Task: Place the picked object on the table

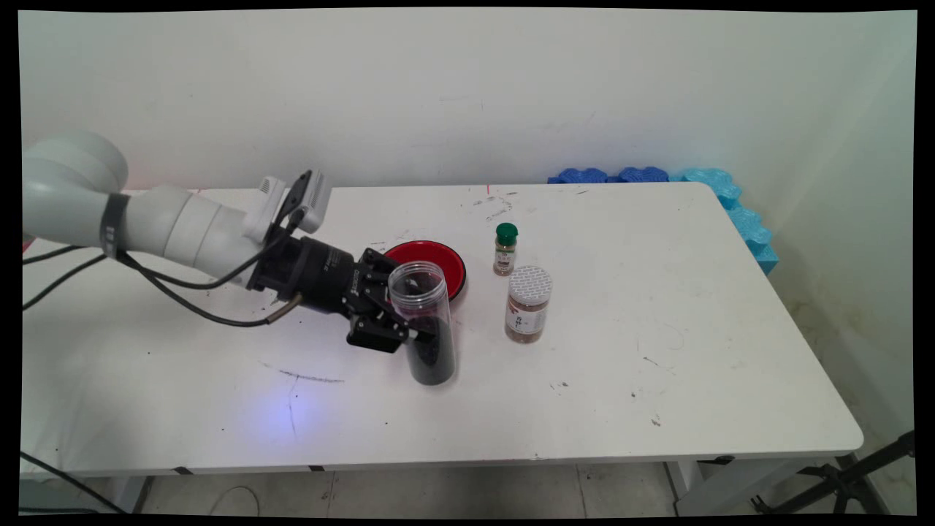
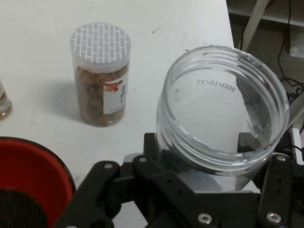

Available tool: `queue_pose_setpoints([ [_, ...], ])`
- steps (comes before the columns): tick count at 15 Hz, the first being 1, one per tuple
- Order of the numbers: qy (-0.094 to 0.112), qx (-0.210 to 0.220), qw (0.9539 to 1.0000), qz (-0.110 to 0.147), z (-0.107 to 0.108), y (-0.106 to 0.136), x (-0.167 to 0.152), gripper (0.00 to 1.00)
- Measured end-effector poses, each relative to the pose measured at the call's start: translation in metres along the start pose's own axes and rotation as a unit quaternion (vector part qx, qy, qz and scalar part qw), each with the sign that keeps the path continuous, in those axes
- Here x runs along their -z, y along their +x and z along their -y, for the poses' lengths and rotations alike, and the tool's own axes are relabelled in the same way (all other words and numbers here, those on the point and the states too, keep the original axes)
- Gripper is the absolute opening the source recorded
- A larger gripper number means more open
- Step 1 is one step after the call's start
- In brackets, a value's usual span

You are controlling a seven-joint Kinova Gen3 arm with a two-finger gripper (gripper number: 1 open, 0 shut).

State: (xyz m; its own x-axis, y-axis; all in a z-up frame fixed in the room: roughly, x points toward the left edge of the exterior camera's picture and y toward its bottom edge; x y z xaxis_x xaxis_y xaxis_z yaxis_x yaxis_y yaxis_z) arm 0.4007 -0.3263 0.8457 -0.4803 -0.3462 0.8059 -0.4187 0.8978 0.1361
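Note:
My gripper (image 1: pixel 418 330) is shut on a clear plastic jar (image 1: pixel 424 321) with no lid, gripping it at mid height from the left. The jar stands nearly upright, its lower part filled with dark material; I cannot tell whether its base touches the table. In the hand view its open mouth (image 2: pixel 223 109) fills the right side above the black linkage. A red bowl (image 1: pixel 434 264) lies just behind the jar, and in the hand view the bowl (image 2: pixel 33 171) holds some dark material (image 2: pixel 19 211).
A brown-filled jar with a white patterned lid (image 1: pixel 527 303) (image 2: pixel 100 76) stands right of the held jar. A small green-capped spice bottle (image 1: pixel 505 248) stands behind it. Blue foam pieces (image 1: pixel 730 201) line the white table's (image 1: pixel 657 380) far right corner.

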Motion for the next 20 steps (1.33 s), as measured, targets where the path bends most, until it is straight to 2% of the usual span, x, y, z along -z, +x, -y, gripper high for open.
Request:
queue_pose_setpoints([
  [20,0.008,-0.012,0.9999,0.004,0.0,-0.025,-0.021,0.0],
])
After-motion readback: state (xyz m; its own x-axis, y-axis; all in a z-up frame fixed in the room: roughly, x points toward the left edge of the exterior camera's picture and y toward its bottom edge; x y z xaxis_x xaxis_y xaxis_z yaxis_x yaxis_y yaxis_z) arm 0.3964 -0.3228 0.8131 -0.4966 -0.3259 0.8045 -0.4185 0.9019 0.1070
